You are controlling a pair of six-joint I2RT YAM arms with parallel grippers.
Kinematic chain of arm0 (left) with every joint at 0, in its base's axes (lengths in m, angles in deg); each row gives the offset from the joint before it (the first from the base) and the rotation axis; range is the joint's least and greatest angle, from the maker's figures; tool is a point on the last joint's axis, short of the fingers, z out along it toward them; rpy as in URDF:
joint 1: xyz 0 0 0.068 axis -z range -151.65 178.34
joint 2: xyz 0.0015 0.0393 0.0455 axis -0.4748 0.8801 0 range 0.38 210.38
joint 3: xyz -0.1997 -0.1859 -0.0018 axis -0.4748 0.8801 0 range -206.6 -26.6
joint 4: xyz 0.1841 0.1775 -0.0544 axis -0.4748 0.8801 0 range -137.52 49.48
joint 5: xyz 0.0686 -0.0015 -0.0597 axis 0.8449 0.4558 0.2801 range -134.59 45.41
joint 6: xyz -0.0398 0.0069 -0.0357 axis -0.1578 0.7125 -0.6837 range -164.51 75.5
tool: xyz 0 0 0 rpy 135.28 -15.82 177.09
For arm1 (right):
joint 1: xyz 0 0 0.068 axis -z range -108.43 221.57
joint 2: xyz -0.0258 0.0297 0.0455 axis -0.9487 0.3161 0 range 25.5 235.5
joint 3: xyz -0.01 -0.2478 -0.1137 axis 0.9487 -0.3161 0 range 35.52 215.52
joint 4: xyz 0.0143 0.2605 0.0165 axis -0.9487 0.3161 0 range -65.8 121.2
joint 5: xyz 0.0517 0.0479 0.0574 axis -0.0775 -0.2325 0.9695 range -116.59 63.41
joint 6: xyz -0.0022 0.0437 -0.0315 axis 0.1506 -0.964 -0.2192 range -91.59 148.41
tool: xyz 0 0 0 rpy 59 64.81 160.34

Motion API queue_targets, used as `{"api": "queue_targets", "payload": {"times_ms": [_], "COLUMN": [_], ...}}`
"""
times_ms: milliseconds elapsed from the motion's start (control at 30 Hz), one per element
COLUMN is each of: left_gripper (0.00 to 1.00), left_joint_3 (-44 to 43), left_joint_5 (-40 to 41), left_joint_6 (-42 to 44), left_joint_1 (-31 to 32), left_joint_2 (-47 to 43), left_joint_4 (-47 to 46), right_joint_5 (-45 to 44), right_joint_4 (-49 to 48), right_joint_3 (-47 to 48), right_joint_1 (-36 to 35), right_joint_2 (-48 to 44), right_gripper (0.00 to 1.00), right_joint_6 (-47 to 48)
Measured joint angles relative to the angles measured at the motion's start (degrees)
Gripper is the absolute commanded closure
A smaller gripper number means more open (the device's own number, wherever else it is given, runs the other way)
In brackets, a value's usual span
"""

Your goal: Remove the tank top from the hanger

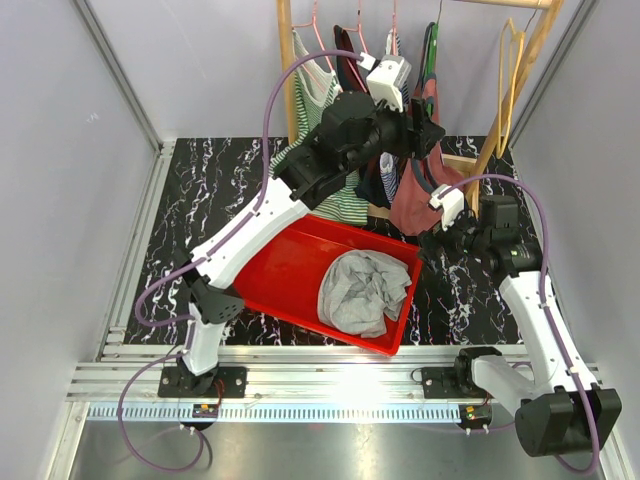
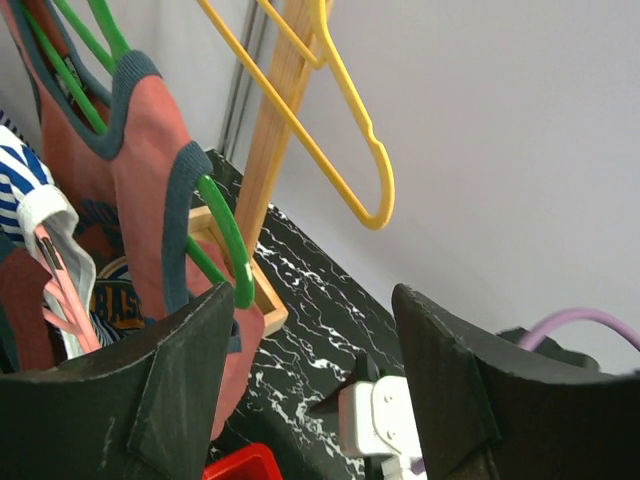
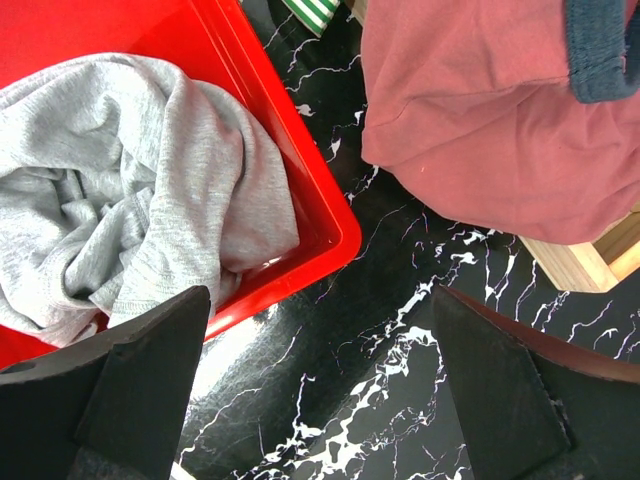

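Note:
A red tank top [image 1: 420, 205] with blue trim hangs on a green hanger [image 2: 225, 230] on the wooden rack; it also shows in the left wrist view [image 2: 140, 160] and its hem shows in the right wrist view [image 3: 480, 130]. My left gripper [image 1: 428, 130] is raised beside the hanger's right shoulder. It is open and empty [image 2: 312, 300], with the hanger's end just right of its left finger. My right gripper [image 1: 435, 240] is low over the black marble table, below the tank top's hem. It is open and empty [image 3: 320, 300].
A red bin [image 1: 290, 270] holds a crumpled grey garment [image 1: 362, 290]; its corner shows in the right wrist view [image 3: 330, 215]. A green striped top [image 1: 318, 95] and other garments hang to the left. An empty yellow hanger [image 2: 350, 110] hangs to the right. The rack's wooden base [image 3: 590, 260] lies under the red top.

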Motion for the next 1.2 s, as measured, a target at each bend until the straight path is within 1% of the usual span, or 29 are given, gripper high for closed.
{"api": "queue_targets", "payload": {"times_ms": [467, 533, 567, 633, 667, 800, 933, 1000, 1100, 1200], "left_gripper": [0.44, 0.46, 0.49, 0.50, 0.53, 0.61, 0.66, 0.66, 0.71, 0.72], "left_joint_3": [-1.3, -1.3, -1.3, -1.3, -1.3, -1.4, -1.4, -1.4, -1.4, -1.4], "left_joint_5": [5.8, 6.3, 6.5, 7.1, 7.5, 9.1, 10.8, 11.7, 12.7, 13.7], "left_joint_6": [3.0, 3.4, 3.7, 4.2, 4.5, 6.2, 8.2, 9.3, 10.5, 11.6], "left_joint_1": [0.0, 0.0, 0.0, 0.0, 0.0, -0.2, -0.3, -0.5, -0.5, -0.5], "left_joint_2": [6.1, 6.8, 7.1, 7.6, 7.7, 7.9, 7.9, 7.9, 8.0, 8.2], "left_joint_4": [-4.0, -4.5, -4.7, -4.7, -4.7, -5.0, -6.0, -6.2, -6.6, -7.2], "right_joint_5": [0.0, 0.0, 0.0, 0.0, 0.0, 0.0, 0.0, 0.0, 0.0, 0.0], "right_joint_4": [0.0, 0.0, 0.0, 0.0, 0.0, 0.0, 0.0, 0.0, 0.0, 0.0], "right_joint_3": [0.0, 0.0, 0.0, 0.0, 0.0, 0.0, 0.0, 0.0, 0.0, 0.0], "right_joint_1": [0.0, 0.0, 0.0, 0.0, 0.0, 0.0, 0.0, 0.0, 0.0, 0.0], "right_joint_2": [-0.8, -0.8, -0.8, -0.8, -0.8, -0.8, -0.8, -0.8, -0.8, -0.8], "right_gripper": [0.00, 0.00, 0.00, 0.00, 0.00, 0.00, 0.00, 0.00, 0.00, 0.00], "right_joint_6": [0.0, 0.0, 0.0, 0.0, 0.0, 0.0, 0.0, 0.0, 0.0, 0.0]}}
